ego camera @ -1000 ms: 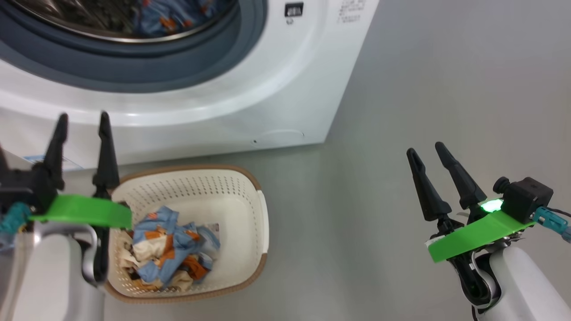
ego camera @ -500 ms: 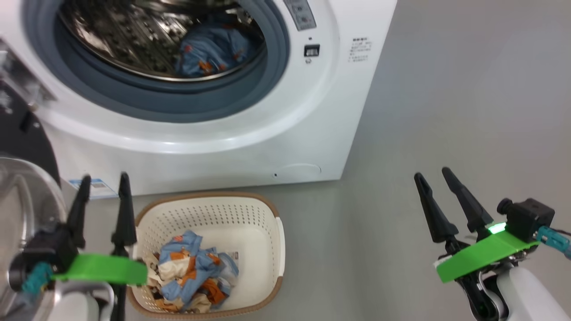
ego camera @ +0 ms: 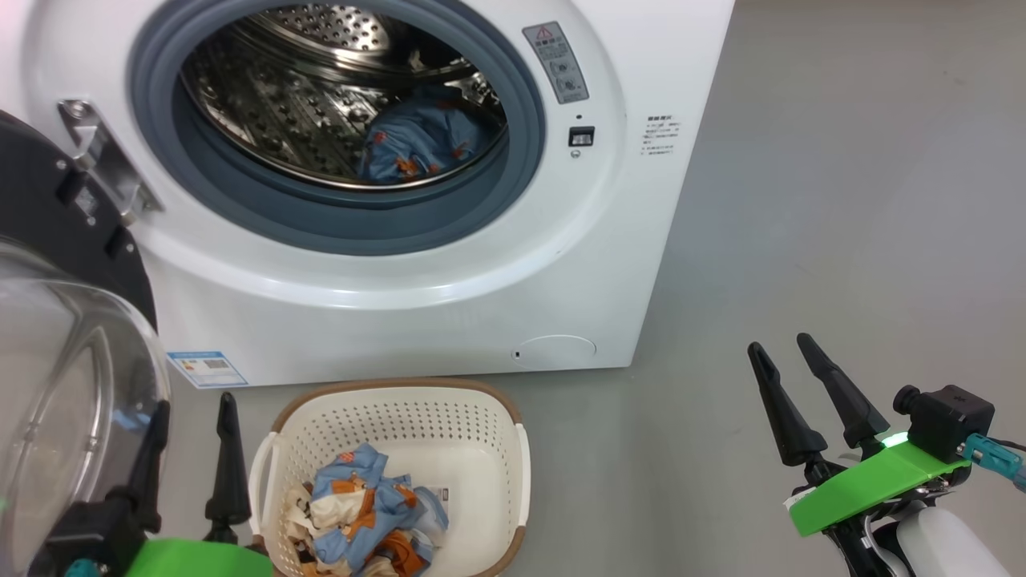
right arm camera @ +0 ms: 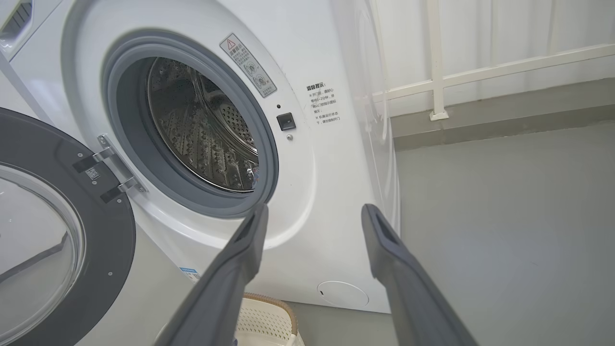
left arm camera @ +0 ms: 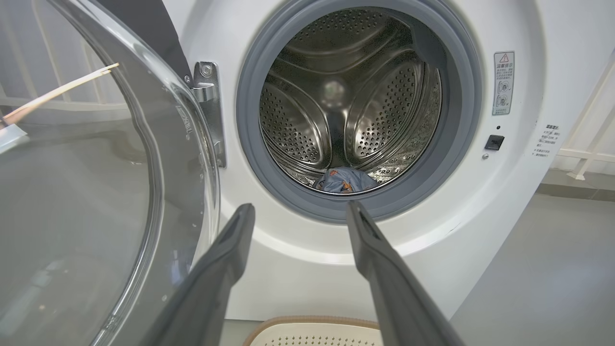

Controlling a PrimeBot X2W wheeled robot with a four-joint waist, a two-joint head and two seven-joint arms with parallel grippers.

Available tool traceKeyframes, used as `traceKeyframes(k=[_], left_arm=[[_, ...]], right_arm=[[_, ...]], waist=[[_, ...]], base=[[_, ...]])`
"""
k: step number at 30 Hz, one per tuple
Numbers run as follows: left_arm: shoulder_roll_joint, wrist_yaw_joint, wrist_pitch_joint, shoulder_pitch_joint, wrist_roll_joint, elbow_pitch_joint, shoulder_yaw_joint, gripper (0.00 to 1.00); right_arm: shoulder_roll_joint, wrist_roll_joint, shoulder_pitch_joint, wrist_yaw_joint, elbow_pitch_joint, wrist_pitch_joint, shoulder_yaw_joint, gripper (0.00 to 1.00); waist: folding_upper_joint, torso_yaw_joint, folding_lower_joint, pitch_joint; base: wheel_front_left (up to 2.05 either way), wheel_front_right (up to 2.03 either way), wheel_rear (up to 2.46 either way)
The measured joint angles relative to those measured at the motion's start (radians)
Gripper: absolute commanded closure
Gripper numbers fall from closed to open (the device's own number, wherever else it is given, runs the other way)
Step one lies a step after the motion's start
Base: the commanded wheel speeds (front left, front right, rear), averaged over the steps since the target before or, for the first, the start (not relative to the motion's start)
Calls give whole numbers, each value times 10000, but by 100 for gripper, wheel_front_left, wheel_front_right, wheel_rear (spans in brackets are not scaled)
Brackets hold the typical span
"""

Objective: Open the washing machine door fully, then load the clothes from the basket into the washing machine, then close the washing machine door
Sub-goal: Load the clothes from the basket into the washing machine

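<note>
The white washing machine [ego camera: 417, 304] stands with its door [ego camera: 56, 264] swung open to the left, glass bowl bulging toward me. A light blue garment [ego camera: 417, 144] lies inside the steel drum [left arm camera: 346, 110]. On the floor in front sits the cream basket [ego camera: 481, 425] holding blue, orange and cream clothes [ego camera: 369, 521]. My left gripper [ego camera: 192, 405] is open and empty just left of the basket, beside the door glass. My right gripper [ego camera: 781, 349] is open and empty over bare floor, well to the right of the machine. In the left wrist view the left gripper [left arm camera: 298, 211] points at the drum opening.
Grey floor [ego camera: 842, 200] spreads to the right of the machine. A white railing [right arm camera: 480, 72] and a low kerb run along the wall behind. The open door [right arm camera: 62, 230] takes up the space left of the drum opening.
The head camera has tilted up, so the machine and basket sit lower in the picture and the drum and door have come into view. Both grippers stay open.
</note>
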Motion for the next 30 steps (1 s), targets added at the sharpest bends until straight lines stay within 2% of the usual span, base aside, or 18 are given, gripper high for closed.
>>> traceKeyframes(k=[16,30], left_arm=[[-249,251,0,570,-297,-424,115,0],[-316,251,0,571,-297,-497,54,0]], right_arm=[[-81,54,347,0,-15,0,-31,0],[-96,48,347,0,-50,0,-38,0]], waist=[[0,106,0,-346],[0,108,0,-235]], base=[[0,0,0],[0,0,0]])
